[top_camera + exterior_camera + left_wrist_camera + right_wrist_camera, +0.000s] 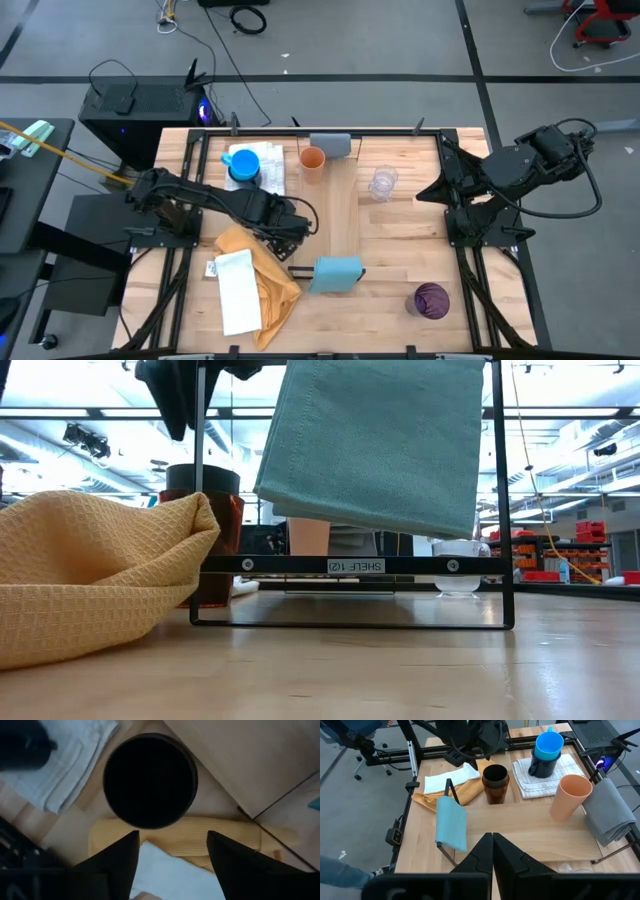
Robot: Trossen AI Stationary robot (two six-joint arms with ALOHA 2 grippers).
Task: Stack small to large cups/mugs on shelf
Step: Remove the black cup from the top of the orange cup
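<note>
A black cup nested in an amber translucent cup stands on the table just left of the shelf; it also shows in the low view. My left gripper is open and hovers above the black cup's dark mouth, touching nothing. An orange cup stands on the shelf near the grey block. A bright blue mug sits in a navy mug. A clear glass and a purple cup stand right of the shelf. My right gripper is shut and empty at the table's right.
A yellow cloth with a white cloth on it lies at the near left. A white towel lies under the mugs. A light blue cloth drapes over the shelf's near end.
</note>
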